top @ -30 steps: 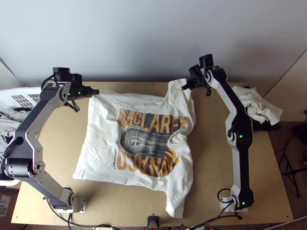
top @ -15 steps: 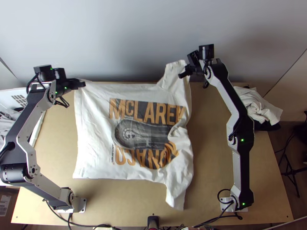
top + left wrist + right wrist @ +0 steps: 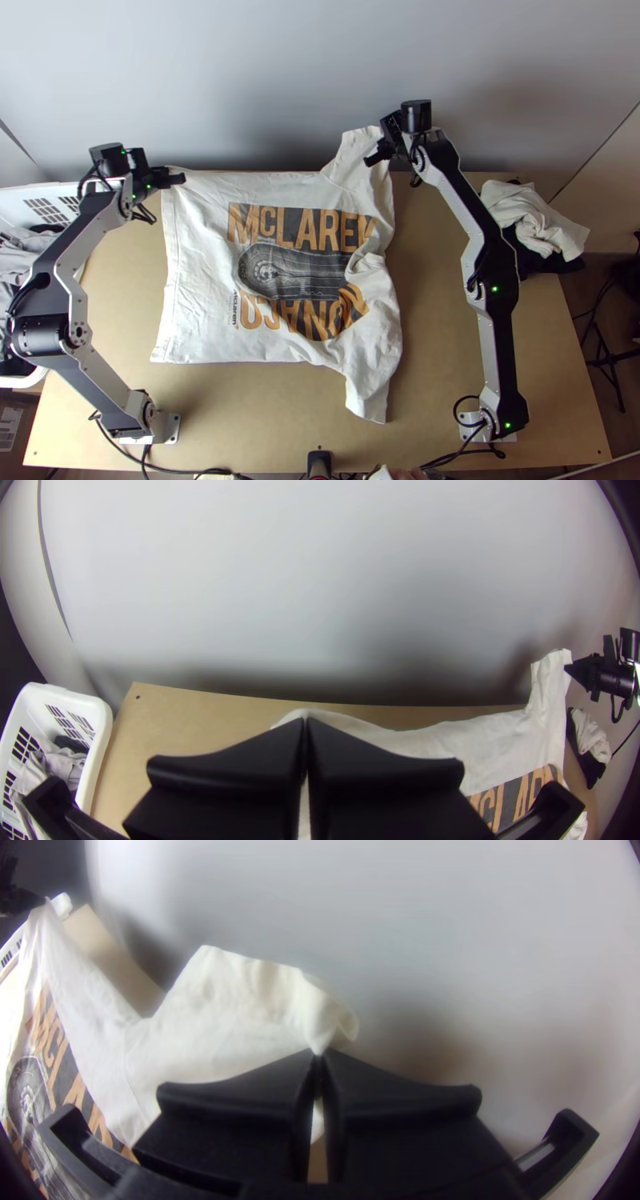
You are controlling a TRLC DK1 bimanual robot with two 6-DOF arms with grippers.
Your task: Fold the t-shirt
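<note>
The t-shirt [image 3: 198,264] stretches between left hand [image 3: 179,178] and right hand [image 3: 371,160], both clamped on it.

Soft grey shadows, dark corners

Wall [image 3: 320,72]: pale grey, softly shadowed | table [image 3: 436,320]: light wood | floor [image 3: 632,424]: dark, beyond table's right edge

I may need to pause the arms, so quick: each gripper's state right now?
Left gripper: closed, holding the t-shirt at a far corner.
Right gripper: closed, holding the end of the far sleeve.
</note>
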